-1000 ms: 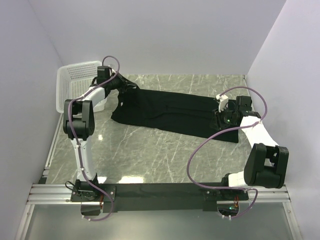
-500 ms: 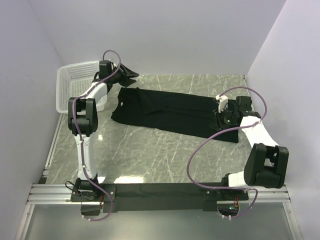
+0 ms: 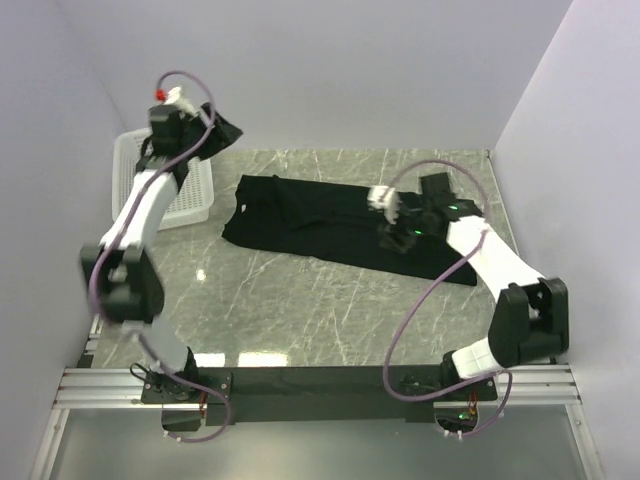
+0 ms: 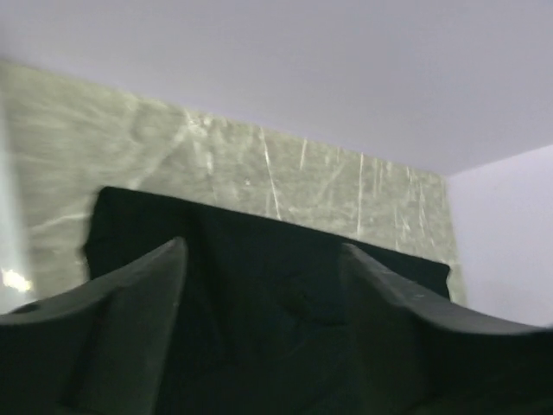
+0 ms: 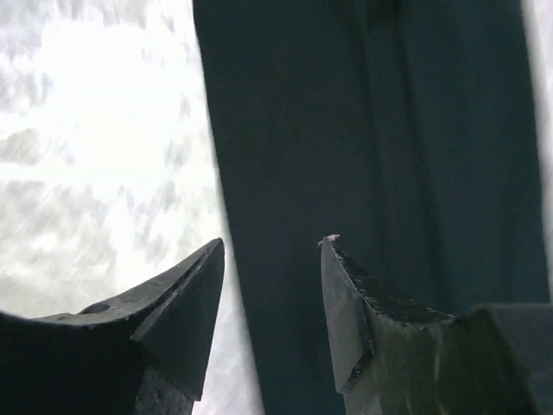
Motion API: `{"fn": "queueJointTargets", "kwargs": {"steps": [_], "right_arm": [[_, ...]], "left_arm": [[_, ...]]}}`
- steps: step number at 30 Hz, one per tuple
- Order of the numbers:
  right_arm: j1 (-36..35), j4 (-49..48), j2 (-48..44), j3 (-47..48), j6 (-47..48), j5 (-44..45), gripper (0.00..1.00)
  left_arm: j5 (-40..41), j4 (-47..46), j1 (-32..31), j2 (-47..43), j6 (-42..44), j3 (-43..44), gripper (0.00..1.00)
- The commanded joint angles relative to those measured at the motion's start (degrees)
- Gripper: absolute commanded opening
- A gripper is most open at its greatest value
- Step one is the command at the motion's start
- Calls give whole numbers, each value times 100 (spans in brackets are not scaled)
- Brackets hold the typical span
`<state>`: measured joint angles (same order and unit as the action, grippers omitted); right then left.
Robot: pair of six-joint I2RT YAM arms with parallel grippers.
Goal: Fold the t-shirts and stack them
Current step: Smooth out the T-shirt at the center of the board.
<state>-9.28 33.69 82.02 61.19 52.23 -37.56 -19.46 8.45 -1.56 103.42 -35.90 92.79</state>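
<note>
Left gripper (image 3: 228,129) high, open; right gripper (image 5: 272,244) over t-shirt (image 3: 310,220)

- Left wrist view: blurred throughout; t-shirt (image 4: 259,251) cut off at the bottom edge.
- Right wrist view: t-shirt runs off top and bottom.
- Top view: left arm (image 3: 140,205) hides part of the basket (image 3: 195,190).

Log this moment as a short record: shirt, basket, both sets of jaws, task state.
shirt: black, lying flat as a long band across the far half of the table
basket: white mesh, far left corner, apart from the shirt
left jaws: open, empty, raised high near the back wall, clear of the shirt
right jaws: open, empty, over the shirt's right part, near an edge
task state: one shirt in view, no stack
</note>
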Motion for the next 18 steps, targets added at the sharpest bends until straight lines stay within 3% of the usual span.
{"fn": "queueJointTargets", "kwargs": {"steps": [1, 2, 4, 11, 18], "right_arm": [[-732, -775, 481, 674, 367, 669, 56], [-1177, -924, 604, 875, 315, 1158, 57], [-1619, -1513, 1043, 1070, 192, 1767, 59], [-2754, -1988, 2589, 2247, -46, 3061, 61], [-3291, -2613, 3346, 2485, 95, 4037, 63]], "left_arm": [[829, -150, 147, -1558, 681, -1380, 80], [926, -133, 348, -2144, 576, -1683, 89], [1033, -2, 498, -2684, 549, -2393, 94], [1023, 860, 973, -4573, 585, -3557, 95], [1225, 1229, 1053, -5498, 338, -4217, 97]]}}
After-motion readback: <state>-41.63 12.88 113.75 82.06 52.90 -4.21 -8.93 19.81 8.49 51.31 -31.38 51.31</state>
